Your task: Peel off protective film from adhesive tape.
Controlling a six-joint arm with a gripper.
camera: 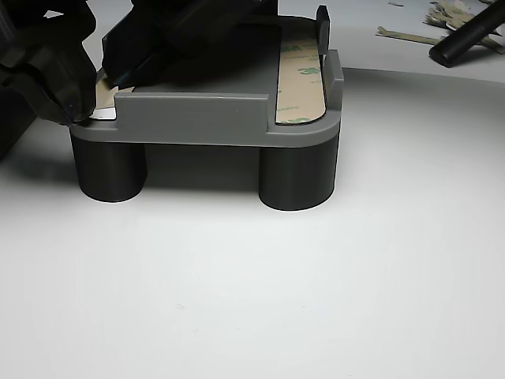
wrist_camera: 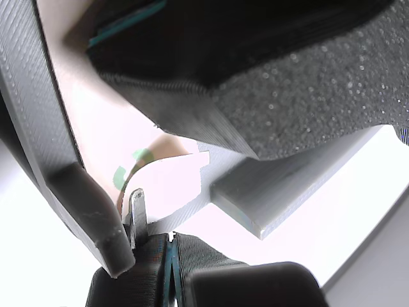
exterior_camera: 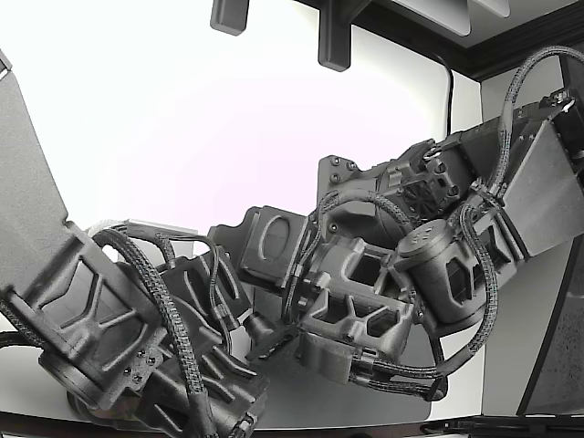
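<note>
A grey fixture stands on two black round legs. On its far right lies a strip of tan adhesive tape with green print. At the fixture's left corner in the other view, my gripper pinches a lifted tan corner of protective film. In the wrist view the gripper has a thin metal tip pressed against its grey finger, with the pale, green-printed film curling down into that pinch. A second arm's foam-padded body presses on the fixture from above.
Two dark arms crowd together in the exterior view and hide the fixture. Several peeled film scraps and a black rod lie on the white table behind the fixture.
</note>
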